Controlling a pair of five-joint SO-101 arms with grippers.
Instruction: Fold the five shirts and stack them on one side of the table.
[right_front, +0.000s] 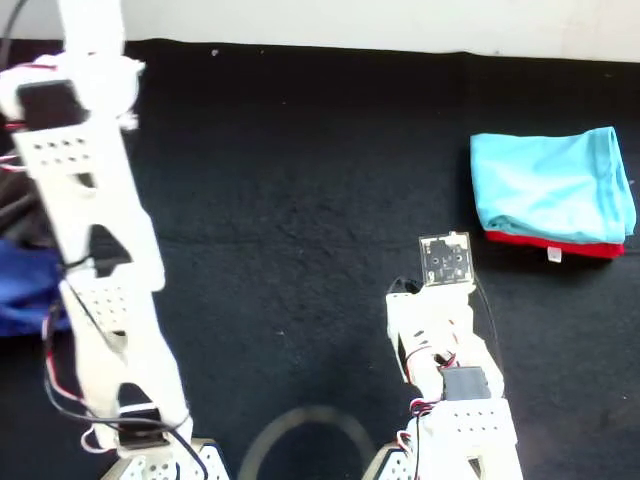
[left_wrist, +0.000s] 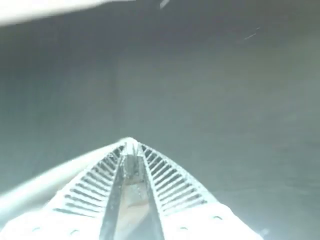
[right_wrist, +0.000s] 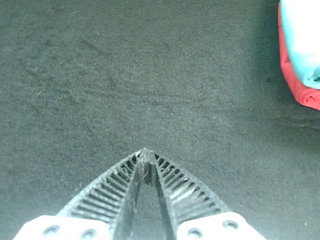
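Step in hand: the interval between shirts. Two folded shirts lie stacked on the right side of the table (right_front: 300, 180), a turquoise shirt (right_front: 550, 185) on top of a red shirt (right_front: 555, 243), whose edge shows along the near side of the stack. By that count the task is judged less than half done, with three shirts to go. A blue cloth (right_front: 20, 290) lies at the left edge of the table, partly hidden behind the raised left arm; it is probably the next shirt, though its shape cannot be made out. The next move calls for opening a gripper, bringing that cloth onto the bare middle of the table and spreading it flat before any fold is made. The left gripper (left_wrist: 131, 150) is held high above the table, its fingers pressed together at the tips, with nothing between them and nothing touched. The right gripper (right_wrist: 145, 157) hangs low over the bare cloth surface, near the stack but apart from it, its fingers likewise pressed together and holding nothing.
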